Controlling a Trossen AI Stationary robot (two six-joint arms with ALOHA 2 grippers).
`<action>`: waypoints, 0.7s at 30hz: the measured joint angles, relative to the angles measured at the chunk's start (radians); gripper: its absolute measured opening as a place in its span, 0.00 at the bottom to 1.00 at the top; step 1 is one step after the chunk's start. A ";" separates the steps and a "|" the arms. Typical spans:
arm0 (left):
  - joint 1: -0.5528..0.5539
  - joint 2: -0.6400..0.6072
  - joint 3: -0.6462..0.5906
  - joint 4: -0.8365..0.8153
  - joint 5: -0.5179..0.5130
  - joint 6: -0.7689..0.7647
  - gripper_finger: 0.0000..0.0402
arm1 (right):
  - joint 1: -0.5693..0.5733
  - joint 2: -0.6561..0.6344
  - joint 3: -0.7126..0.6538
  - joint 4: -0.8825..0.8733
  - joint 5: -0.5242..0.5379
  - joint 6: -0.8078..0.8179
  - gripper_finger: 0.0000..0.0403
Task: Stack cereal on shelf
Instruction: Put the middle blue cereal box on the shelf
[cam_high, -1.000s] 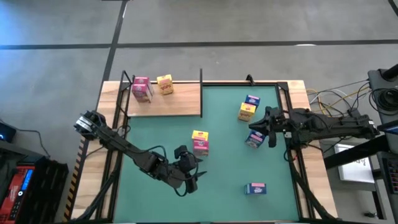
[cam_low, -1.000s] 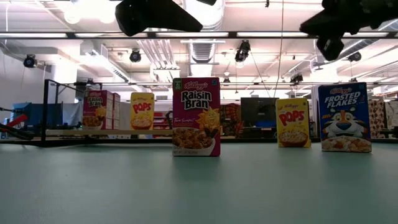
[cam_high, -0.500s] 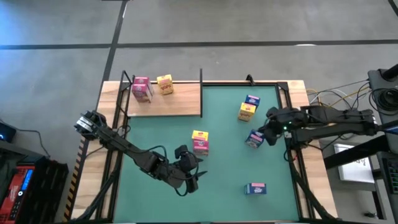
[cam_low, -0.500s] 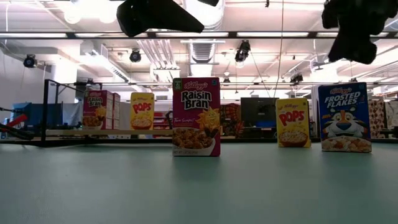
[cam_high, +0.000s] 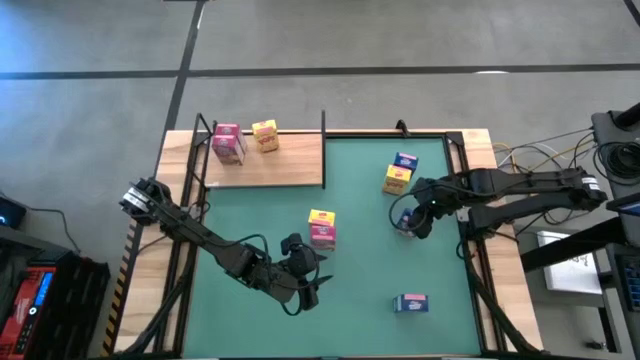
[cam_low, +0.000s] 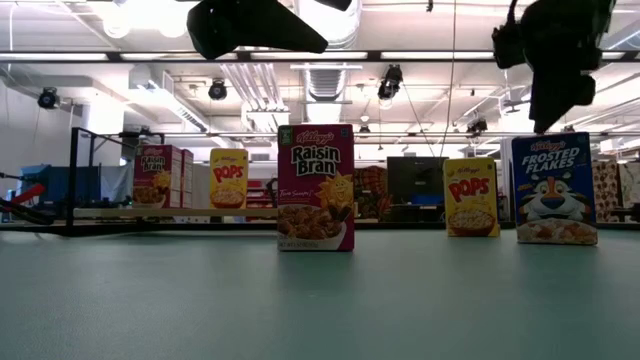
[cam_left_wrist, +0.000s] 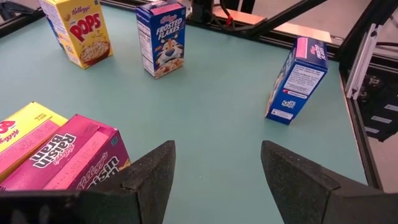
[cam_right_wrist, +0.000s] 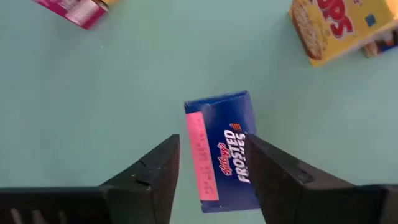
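A blue Frosted Flakes box (cam_right_wrist: 231, 163) stands upright on the green mat (cam_high: 360, 270), also in the low view (cam_low: 556, 190). My right gripper (cam_right_wrist: 211, 142) is open and points down just above it (cam_high: 410, 217), a finger over either side of the box top, touching nothing. My left gripper (cam_left_wrist: 217, 152) is open and empty near the table's near edge (cam_high: 303, 284), beside a pink Raisin Bran box (cam_high: 322, 236) and a yellow box (cam_high: 320, 217). The wooden shelf (cam_high: 290, 170) at the far left holds two pink boxes (cam_high: 228, 142) and a yellow box (cam_high: 265, 134), all upright.
A yellow Pops box (cam_high: 394, 181) and a blue box (cam_high: 404, 161) stand just beyond the right gripper. Another blue box (cam_high: 411, 303) stands near the near right edge. Black posts (cam_high: 323, 125) rise at the shelf's edges. Open mat lies between the shelf and the boxes.
My right gripper has moved a little toward the table's near edge and come down over the blue Frosted Flakes box, tipping until it points down. The boxes have stayed where they were.
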 joint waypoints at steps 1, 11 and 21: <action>0.000 0.000 0.000 -0.001 0.000 0.003 0.55 | 0.000 0.007 0.016 -0.010 0.002 -0.002 0.44; -0.003 0.000 -0.006 0.000 0.001 -0.002 0.55 | 0.000 0.030 0.073 -0.019 0.046 0.027 0.39; -0.004 0.000 -0.007 0.001 0.001 -0.002 0.55 | 0.000 0.034 0.073 -0.026 0.046 0.111 0.35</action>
